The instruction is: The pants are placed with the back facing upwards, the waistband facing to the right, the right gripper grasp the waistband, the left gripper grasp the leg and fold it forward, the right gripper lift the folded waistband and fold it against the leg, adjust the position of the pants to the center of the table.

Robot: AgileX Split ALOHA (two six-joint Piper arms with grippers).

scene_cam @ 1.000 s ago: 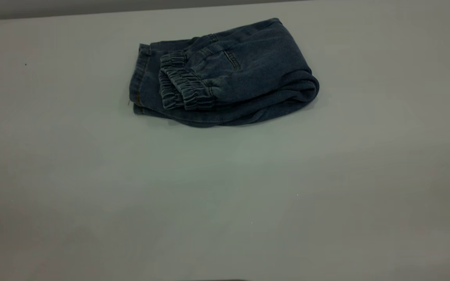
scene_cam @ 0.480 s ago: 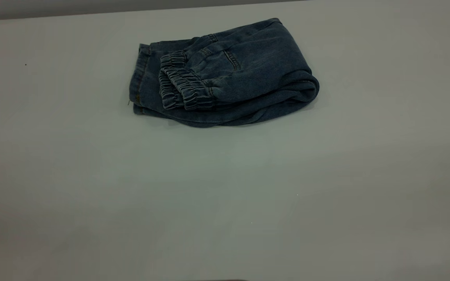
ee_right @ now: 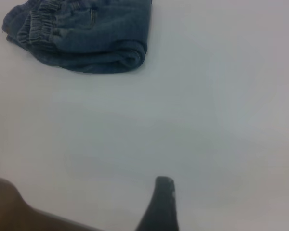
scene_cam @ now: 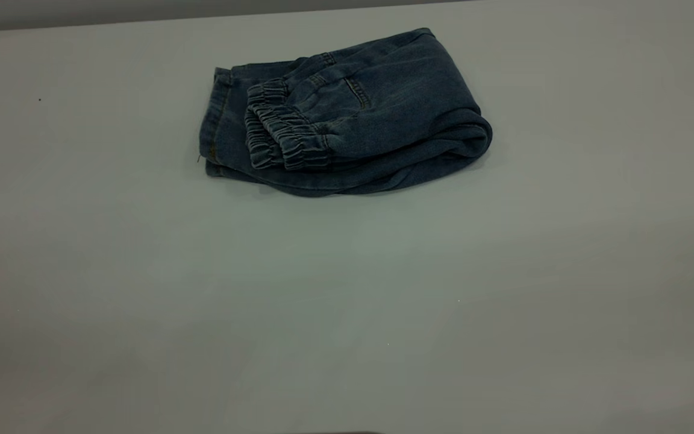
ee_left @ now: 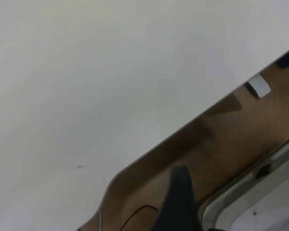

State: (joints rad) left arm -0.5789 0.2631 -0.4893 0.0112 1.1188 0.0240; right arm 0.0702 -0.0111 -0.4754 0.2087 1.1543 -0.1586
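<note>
The pants [scene_cam: 347,114] lie folded into a compact blue denim bundle on the far half of the white table [scene_cam: 347,301]. The gathered waistband [scene_cam: 281,135] rests on top toward the bundle's left, just inside the leg hems [scene_cam: 211,120]. The leg's print is hidden. Neither gripper shows in the exterior view. In the right wrist view, the right gripper [ee_right: 161,204] hovers over bare table, well apart from the pants [ee_right: 86,38]. The left wrist view shows the left gripper [ee_left: 178,197] off the table's edge [ee_left: 183,132], over brown floor, with no pants in sight.
Beyond the table edge in the left wrist view, a grey-rimmed white panel [ee_left: 260,207] and a small white piece [ee_left: 258,87] sit on the brown floor. Bare tabletop surrounds the pants on all sides, widest toward the near edge.
</note>
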